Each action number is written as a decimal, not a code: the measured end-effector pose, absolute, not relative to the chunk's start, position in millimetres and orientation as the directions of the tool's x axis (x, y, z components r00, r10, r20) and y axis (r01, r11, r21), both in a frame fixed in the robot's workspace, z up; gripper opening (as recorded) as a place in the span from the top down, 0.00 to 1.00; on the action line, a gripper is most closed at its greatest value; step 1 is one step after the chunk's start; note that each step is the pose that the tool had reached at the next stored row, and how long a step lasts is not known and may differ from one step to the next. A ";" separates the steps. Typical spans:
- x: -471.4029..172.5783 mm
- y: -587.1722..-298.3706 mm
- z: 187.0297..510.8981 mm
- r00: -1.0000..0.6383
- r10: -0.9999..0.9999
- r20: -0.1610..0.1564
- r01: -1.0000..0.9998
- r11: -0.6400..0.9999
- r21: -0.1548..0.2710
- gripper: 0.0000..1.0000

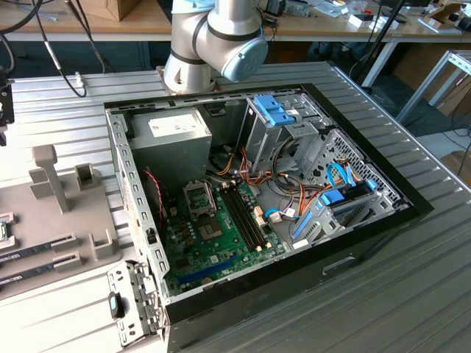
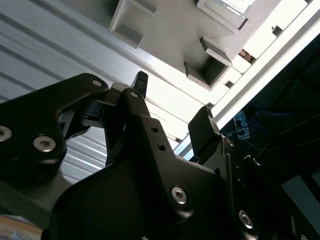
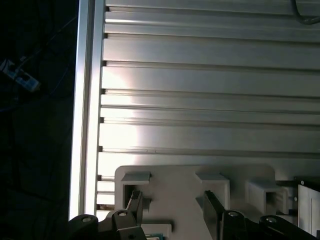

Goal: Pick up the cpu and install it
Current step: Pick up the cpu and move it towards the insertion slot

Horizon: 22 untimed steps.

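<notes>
The cpu (image 1: 3, 229) sat at the far left edge of the exterior view, cut off by the frame, so only a sliver of a flat piece with a thin green rim showed. It lay on a matte grey moulded fixture (image 1: 81, 220) with upright posts and shallow pockets. Just in front of it on that fixture, two long narrow memory sticks (image 1: 40, 248) lay in parallel slots. The fixture rested on a ribbed aluminium bench (image 1: 59, 95) whose long grooves caught the light. In both wrist views the claw (image 2: 172, 102) (image 3: 172, 210) hung over the fixture's pockets and the bench's edge. It was partly open with nothing between its black fingers (image 2: 202, 130), which were blocky with ridged tips. The claw was not touching the fixture. Right of the fixture, across the middle of the exterior view, a black-rimmed computer case (image 1: 412, 213) lay open on its side. Inside, the green motherboard (image 1: 213, 254) lay flat, with a square metal-framed socket (image 1: 199, 197) near its upper part and a small dark square chip (image 1: 210, 232) just below that. A grey boxy power supply (image 1: 168, 136) filled the upper left of the case. Perforated metal drive cages with blue plastic clips (image 1: 276, 114) stood toward the upper right, and orange, red and blue cables (image 1: 257, 173) ran loosely between them. The silver and pale blue arm (image 1: 213, 37) rose at the top of the frame behind the case.
</notes>
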<state>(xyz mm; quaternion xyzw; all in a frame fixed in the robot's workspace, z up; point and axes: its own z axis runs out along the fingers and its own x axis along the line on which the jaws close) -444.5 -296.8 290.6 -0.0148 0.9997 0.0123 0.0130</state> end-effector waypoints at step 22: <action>-448.4 -302.6 289.1 -0.999 -0.029 -0.026 -0.030 0.999 0.024 0.40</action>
